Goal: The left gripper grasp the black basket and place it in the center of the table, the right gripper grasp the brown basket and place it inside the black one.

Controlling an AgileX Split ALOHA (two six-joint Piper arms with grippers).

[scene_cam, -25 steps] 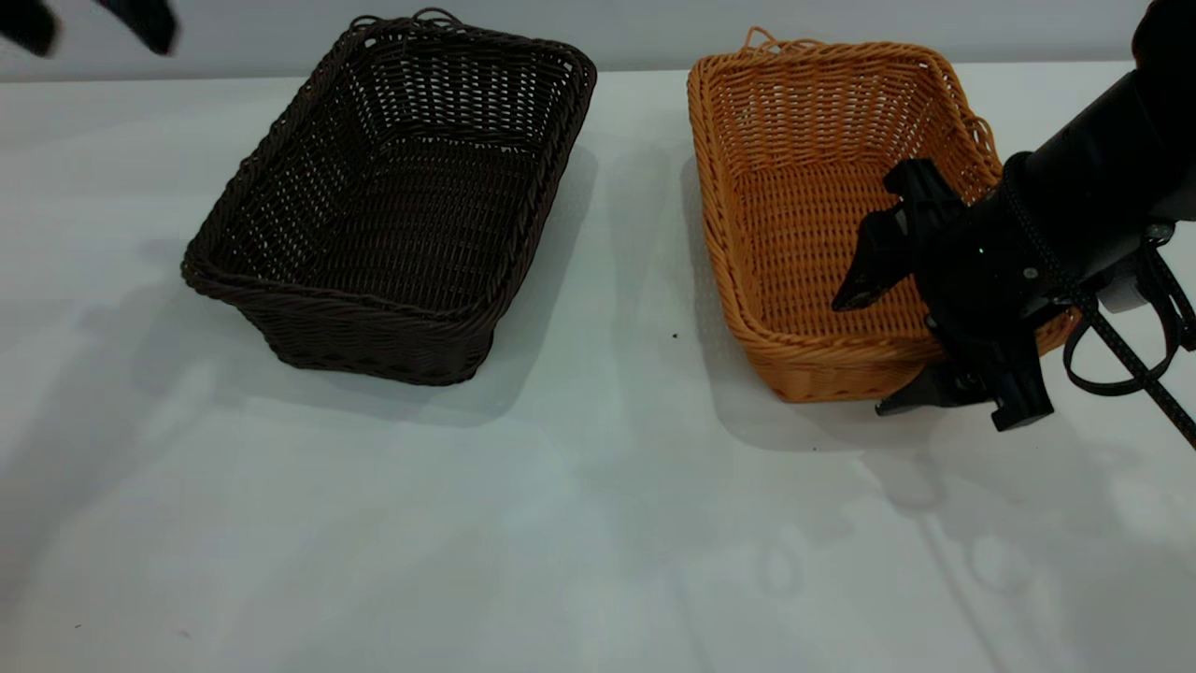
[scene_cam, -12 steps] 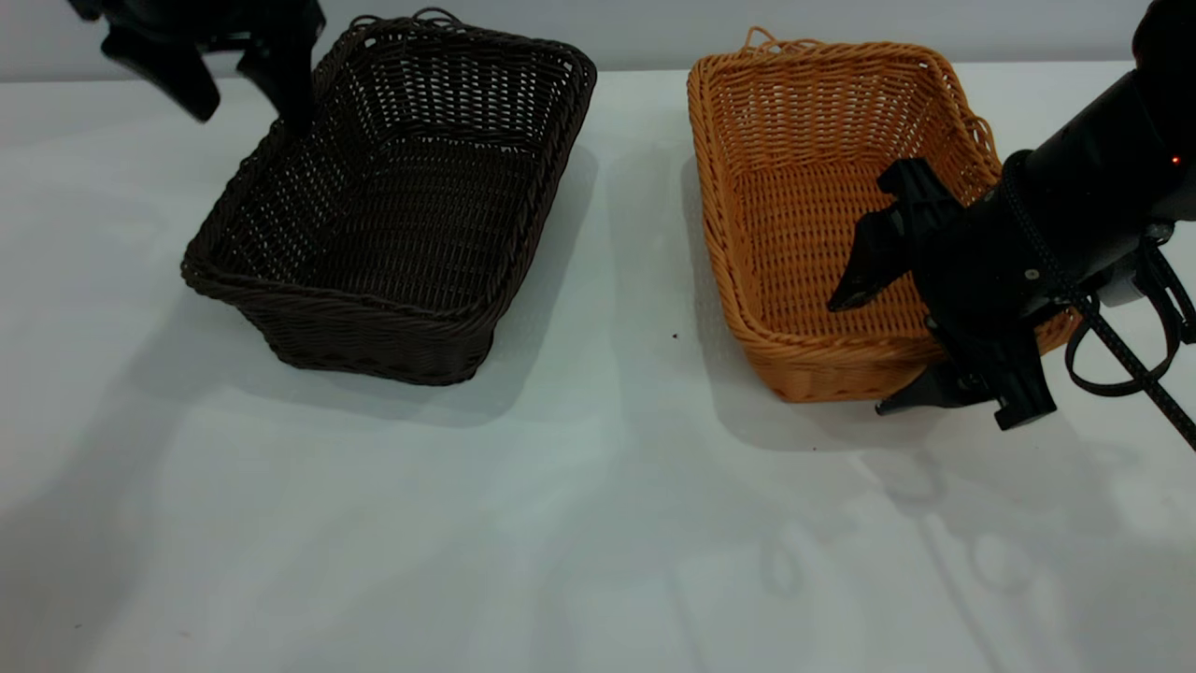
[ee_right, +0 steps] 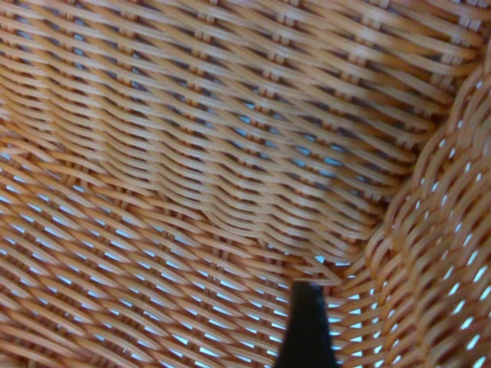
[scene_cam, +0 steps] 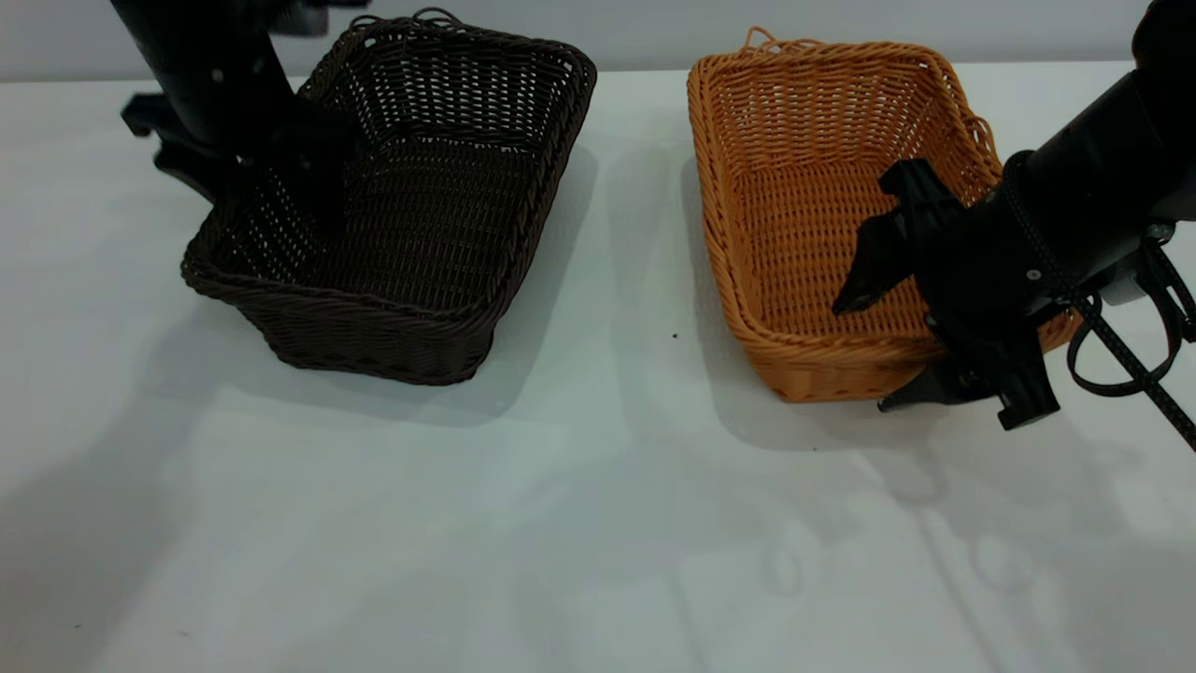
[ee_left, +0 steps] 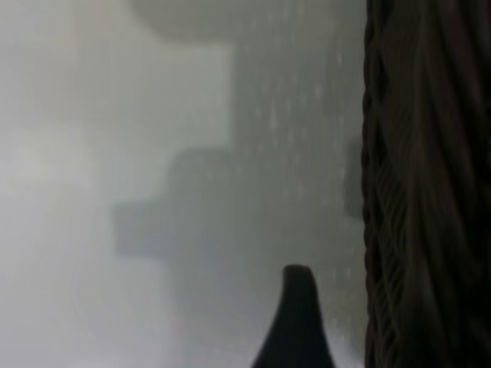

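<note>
My black left gripper [scene_cam: 266, 201] straddles the left wall of the one near-black woven wicker basket [scene_cam: 397, 201], fingers spread, unclosed. Its long axis runs front to back, like the one orange-tan wicker basket [scene_cam: 822, 215] beside it on the pale table [scene_cam: 598, 523]. My right gripper [scene_cam: 888, 346] spans that basket's near-right corner, fingers apart.

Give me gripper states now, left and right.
Left gripper: open, straddling the left wall of the dark brown-black woven wicker basket.
Right gripper: open, straddling the near right corner of the orange-tan woven wicker basket.
</note>
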